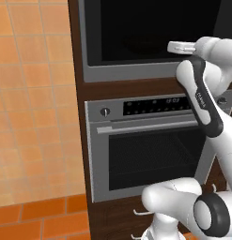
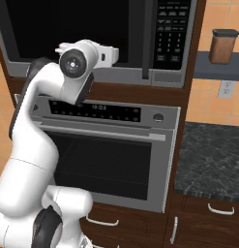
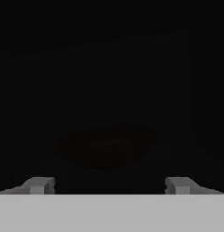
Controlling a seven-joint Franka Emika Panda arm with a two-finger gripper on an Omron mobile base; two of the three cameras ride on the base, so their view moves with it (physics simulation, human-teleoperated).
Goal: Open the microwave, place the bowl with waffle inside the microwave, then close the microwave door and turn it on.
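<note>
Left base view: the microwave (image 1: 150, 37) fills the upper frame, above the silver oven (image 1: 145, 150).

Right base view: its dark vertical handle (image 2: 148, 38), rigid, best grasped mid-bar, stands upper centre.

Hand view: the hand (image 3: 109, 186) gapes empty, facing black glass; the bowl (image 3: 106, 147) shows faintly at centre.

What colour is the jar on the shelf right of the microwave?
The jar is reddish-brown with a dark lid, clearest in the right base view.

I stand in a kitchen: a built-in microwave (image 2: 92, 34) over a silver oven (image 2: 104, 150) in brown cabinetry (image 2: 184, 97), orange tiled walls (image 1: 33, 93), a dark stone counter (image 2: 210, 160), a jar (image 2: 222, 46) shelved above.
</note>
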